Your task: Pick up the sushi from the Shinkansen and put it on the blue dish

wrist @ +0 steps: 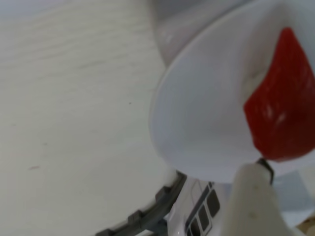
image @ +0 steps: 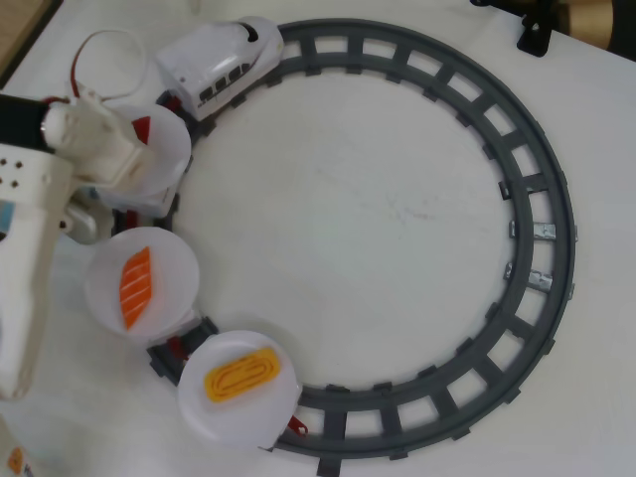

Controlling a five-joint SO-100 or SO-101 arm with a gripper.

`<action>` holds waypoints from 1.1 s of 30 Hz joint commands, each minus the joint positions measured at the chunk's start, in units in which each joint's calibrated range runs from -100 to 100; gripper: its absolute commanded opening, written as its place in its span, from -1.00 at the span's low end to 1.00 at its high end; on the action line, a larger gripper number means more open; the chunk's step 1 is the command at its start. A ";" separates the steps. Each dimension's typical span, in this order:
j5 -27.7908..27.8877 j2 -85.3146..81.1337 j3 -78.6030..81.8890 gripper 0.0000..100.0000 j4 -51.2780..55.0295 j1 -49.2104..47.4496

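The sushi (image: 238, 379) lies on the last white plate (image: 221, 422), well apart from the hand (image: 134, 149), which hovers over the red piece (wrist: 280, 113); whether its fingers are spread I cannot tell.

A white plastic arm (image: 30, 258) is seen in the overhead view, its flat link dotted with small holes. A black segment is seen behind a cream, blocky wrist housing (image: 94, 144). Red wires are looped beside it. In the wrist view, one rounded cream fingertip (wrist: 253, 196) is shown.

Overhead: Shinkansen (image: 224, 62) top-left on track (image: 537, 248), plates trailing below, sushi (image: 239, 379) on lowest plate (image: 214, 422)
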 commanded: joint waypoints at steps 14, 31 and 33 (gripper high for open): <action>-0.06 14.51 -20.05 -0.87 0.37 1.48; -3.57 14.85 -38.98 -0.89 8.78 -3.36; -3.62 15.59 -38.26 -0.72 8.78 -3.27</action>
